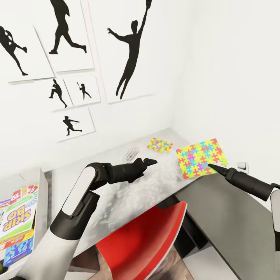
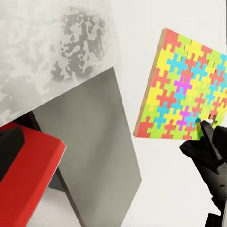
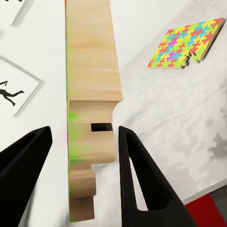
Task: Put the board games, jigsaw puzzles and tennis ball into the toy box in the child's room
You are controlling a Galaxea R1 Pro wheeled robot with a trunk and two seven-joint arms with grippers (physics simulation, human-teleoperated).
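In the head view, the long table with the pale grey mottled top (image 1: 128,186) runs from about 8 o'clock to 2 o'clock, set against a white wall hung with black silhouette sports pictures (image 1: 128,58). Two thin flat jigsaw puzzles of bright yellow, pink, green, blue and orange interlocking pieces are at the far end: the smaller-looking one (image 1: 160,145) lies flat on the table top just right of the centre, and the larger-looking one (image 1: 201,157) sits just to its right, between 3 and 4 o'clock, tilted up off the surface. The right gripper (image 1: 214,167) has its dark tips at that puzzle's near edge; the right wrist view shows the puzzle's pale wooden edge (image 3: 92,113) standing between the two black fingers (image 3: 142,184), with a visible gap on either side, yet the gripper holds the puzzle up off the table by that edge. The left gripper (image 1: 151,161) hovers above the middle of the table, its fingers wide apart. A red curved chair back (image 1: 144,241) sits at 6 o'clock. At 8 o'clock, the yellow-green-red "Skip-Bo" board game box (image 1: 19,221) lies with a blue colourful box (image 1: 17,249) inside the light grey toy box (image 1: 42,194).
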